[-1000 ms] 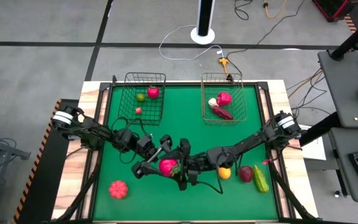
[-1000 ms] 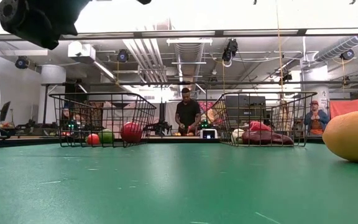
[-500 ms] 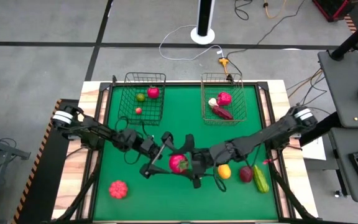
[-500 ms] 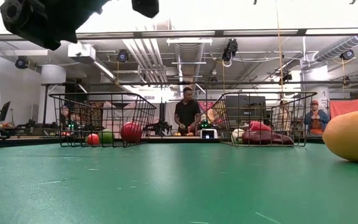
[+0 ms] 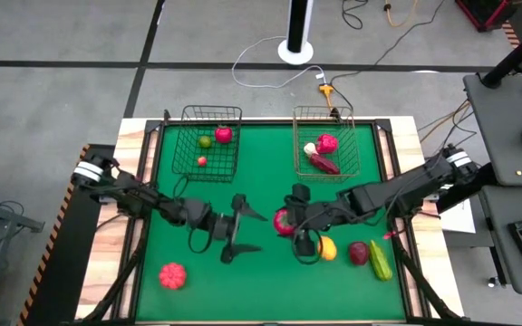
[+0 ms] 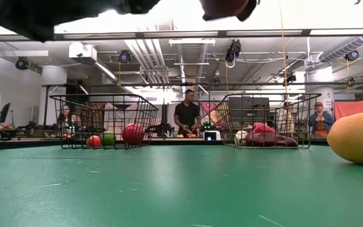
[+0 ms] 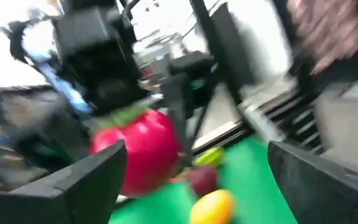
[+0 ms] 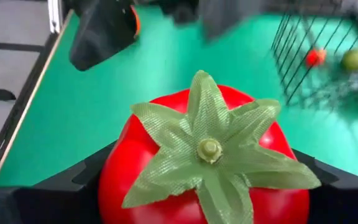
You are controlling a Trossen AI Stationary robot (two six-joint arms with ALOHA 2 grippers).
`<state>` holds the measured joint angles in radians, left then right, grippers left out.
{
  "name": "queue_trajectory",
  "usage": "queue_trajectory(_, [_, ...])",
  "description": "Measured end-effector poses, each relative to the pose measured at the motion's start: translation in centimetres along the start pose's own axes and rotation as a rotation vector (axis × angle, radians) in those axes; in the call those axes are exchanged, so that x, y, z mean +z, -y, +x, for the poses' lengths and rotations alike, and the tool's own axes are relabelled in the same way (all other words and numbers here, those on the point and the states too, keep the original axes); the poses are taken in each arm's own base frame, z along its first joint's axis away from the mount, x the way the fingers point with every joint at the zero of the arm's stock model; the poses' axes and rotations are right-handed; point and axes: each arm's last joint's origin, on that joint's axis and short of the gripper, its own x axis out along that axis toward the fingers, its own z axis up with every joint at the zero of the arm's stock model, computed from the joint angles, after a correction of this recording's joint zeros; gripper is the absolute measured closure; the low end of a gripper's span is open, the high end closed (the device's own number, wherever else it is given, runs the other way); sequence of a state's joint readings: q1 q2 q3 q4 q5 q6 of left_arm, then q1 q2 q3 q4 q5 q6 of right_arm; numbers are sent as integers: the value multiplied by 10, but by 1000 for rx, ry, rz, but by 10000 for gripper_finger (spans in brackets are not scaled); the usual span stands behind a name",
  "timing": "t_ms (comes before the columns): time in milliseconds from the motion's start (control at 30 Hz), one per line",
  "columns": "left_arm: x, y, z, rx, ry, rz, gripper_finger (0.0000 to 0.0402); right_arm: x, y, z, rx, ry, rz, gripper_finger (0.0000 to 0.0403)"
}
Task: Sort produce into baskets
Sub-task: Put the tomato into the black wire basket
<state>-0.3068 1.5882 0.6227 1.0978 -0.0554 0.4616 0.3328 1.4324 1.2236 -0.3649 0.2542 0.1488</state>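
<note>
Red tomato (image 8: 205, 168) clamped between right gripper (image 5: 290, 221) jaws, left gripper (image 5: 241, 228) jaws spread, empty

we see two dark, slender jointed arms, left arm (image 5: 143, 201) and right arm (image 5: 397, 188), each with a white band near its base. black cables loop along them. each ends in two flat, tapering black fingers (image 7: 89, 180).

I see red tomato (image 8: 205, 180), green calyx up, clamped in right gripper (image 5: 290, 222) mid-table; black basket (image 5: 211, 142) holds three pieces, copper basket (image 5: 325, 145) three.
</note>
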Motion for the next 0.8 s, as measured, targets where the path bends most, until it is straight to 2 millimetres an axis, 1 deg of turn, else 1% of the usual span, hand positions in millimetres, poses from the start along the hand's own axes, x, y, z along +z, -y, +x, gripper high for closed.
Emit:
queue_trajectory(167, [10,13,10,130,-176,337,35,-7,-2,11,11,-56,66,104])
queue_trajectory(233, [14,19,17,158,-260,427,35,-9,-4,16,11,-64,89,104])
queue_trajectory(300, [17,24,23,175,-348,480,35,-11,-5,21,11,-76,115,104])
queue_trajectory(400, [18,29,31,168,-459,495,35,-14,-7,31,12,-85,136,104])
queue_trajectory(467, [18,30,36,152,-504,457,35,-17,-9,39,33,-99,150,104])
queue_trajectory(567, [14,34,38,108,-559,393,35,-24,-14,57,94,-90,168,103])
queue_trajectory(633, [12,39,36,82,-575,363,35,-31,-18,69,129,-88,180,103])
queue_trajectory(800, [12,51,31,68,-603,323,45,-45,-21,87,140,-60,203,103])
